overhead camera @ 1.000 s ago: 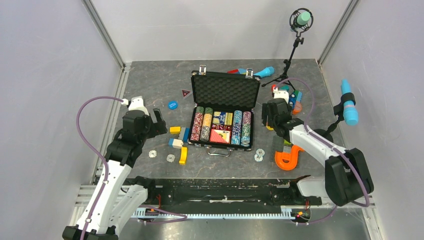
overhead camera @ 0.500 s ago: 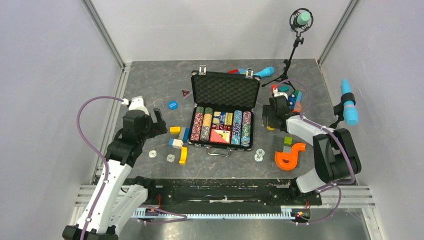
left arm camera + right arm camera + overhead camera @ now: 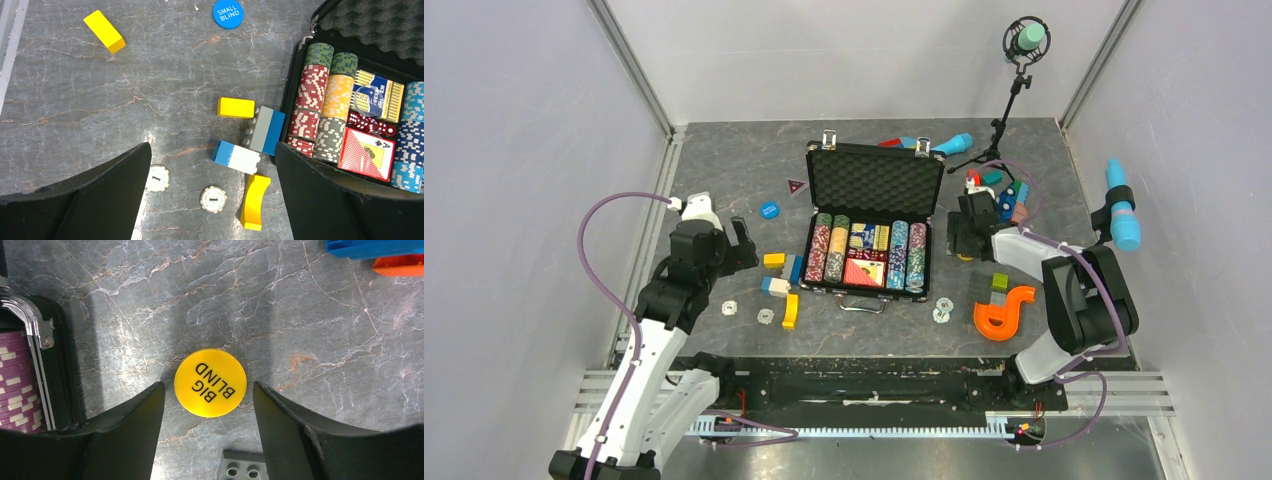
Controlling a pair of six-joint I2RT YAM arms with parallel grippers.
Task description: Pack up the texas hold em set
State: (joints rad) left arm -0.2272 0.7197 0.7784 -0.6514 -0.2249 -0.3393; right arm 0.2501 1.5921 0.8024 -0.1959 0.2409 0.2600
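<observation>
The black briefcase (image 3: pixel 871 222) lies open in the middle of the table, foam lid up, with rows of chips and card decks inside. My right gripper (image 3: pixel 209 395) is open, low over a yellow BIG BLIND button (image 3: pixel 210 382) that lies between its fingertips, just right of the case's edge (image 3: pixel 55 365). My left gripper (image 3: pixel 212 165) is open and empty above two white chips (image 3: pixel 213 199) on the table, left of the case. A blue SMALL BLIND button (image 3: pixel 228 13) lies further back. Two more white chips (image 3: pixel 943 309) lie in front of the case.
Yellow, blue and white toy blocks (image 3: pixel 250 135) lie between my left gripper and the case. An orange curved piece (image 3: pixel 1001 312) and coloured blocks (image 3: pixel 1009 195) lie on the right. Blue microphones (image 3: pixel 1121 215) and a stand (image 3: pixel 1004 120) are at the back right. A triangular button (image 3: pixel 797 186) lies left of the lid.
My right gripper has lowered over the yellow button beside the case. The left arm has not moved.
</observation>
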